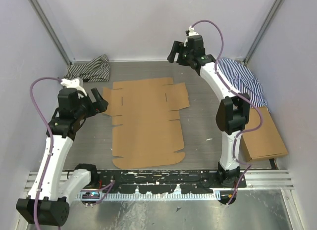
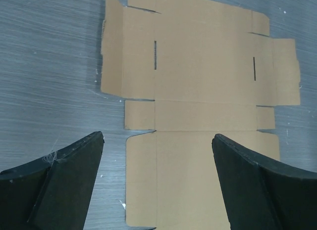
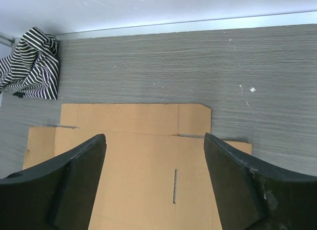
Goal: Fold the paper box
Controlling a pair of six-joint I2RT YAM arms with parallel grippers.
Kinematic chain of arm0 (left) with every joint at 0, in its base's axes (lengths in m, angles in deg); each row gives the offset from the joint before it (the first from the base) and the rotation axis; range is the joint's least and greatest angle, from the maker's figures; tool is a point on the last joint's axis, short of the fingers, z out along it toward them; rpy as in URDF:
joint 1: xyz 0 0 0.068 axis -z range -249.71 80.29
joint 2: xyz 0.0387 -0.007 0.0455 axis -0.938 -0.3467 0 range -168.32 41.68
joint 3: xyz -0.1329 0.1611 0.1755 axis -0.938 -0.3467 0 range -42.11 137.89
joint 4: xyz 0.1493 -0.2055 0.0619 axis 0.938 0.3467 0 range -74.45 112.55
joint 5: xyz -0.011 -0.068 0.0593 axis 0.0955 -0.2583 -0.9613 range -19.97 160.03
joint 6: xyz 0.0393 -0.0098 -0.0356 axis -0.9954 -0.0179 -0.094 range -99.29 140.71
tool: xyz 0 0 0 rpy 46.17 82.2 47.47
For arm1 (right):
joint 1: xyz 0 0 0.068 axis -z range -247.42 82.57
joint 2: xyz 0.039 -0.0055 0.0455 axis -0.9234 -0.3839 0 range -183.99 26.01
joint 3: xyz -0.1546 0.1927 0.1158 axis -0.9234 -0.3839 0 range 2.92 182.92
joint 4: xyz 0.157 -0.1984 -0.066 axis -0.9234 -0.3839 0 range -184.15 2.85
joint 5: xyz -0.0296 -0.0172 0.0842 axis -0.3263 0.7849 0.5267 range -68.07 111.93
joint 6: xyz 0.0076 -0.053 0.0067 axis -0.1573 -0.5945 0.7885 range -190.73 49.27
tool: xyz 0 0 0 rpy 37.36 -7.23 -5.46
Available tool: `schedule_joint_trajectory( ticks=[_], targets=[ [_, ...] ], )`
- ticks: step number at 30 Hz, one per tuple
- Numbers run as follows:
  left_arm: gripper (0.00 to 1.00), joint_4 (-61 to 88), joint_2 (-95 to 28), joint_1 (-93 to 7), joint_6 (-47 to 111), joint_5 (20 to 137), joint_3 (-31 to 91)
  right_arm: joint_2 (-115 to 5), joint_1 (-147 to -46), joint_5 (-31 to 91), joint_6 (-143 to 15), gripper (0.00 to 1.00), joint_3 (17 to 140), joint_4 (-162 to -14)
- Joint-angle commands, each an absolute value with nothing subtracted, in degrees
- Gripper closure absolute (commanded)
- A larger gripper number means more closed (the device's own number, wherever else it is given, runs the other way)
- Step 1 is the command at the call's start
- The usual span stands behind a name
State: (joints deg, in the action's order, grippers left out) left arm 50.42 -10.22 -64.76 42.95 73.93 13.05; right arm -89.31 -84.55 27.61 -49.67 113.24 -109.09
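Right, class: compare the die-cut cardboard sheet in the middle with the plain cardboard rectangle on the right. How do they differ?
The die-cut sheet has flaps, slits and creases; the plain rectangle has none. The sheet looks larger than the rectangle. The sheet lies uncovered in the middle; the rectangle is partly hidden behind the right arm. Both are brown cardboard lying flat.

Paper box [image 1: 148, 123] lies flat, unfolded — on the table [image 1: 203, 123].

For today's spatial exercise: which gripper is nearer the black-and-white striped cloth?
Left. The left gripper hovers just in front of the black-and-white cloth; the right gripper hangs far to its right.
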Motion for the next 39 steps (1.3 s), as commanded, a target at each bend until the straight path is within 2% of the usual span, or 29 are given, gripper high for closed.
schedule_joint_trajectory(
  ticks=[1,9,16,23,33,39],
  targets=[
    [0.02,51.5,-6.1,-64.7,41.7,70.2,10.1,-93.0,-83.7,31.5,-48.2,0.15,119.8,-104.5],
    [0.0,52.5,-3.4,-64.6,41.7,66.6,9.6,-101.6,-81.4,39.3,-47.3,0.2,123.6,-103.2],
    [0.01,53.2,-2.5,-63.2,40.2,62.5,8.6,-105.7,-80.8,38.5,-48.3,0.24,124.6,-104.3],
    [0.01,53.2,-2.9,-63.1,40.3,62.7,8.1,-110.0,-80.4,39.1,-48.4,0.24,126.9,-105.4],
    [0.02,53.3,-6.3,-63.1,40.5,60.1,8.2,-113.8,-81.0,34.9,-49.3,0.29,127.4,-108.9],
    [0.02,54.6,-14.2,-63.1,46.0,58.4,12.5,-112.9,-81.3,30.4,-50.3,0.29,127.0,-110.8]
  ],
)
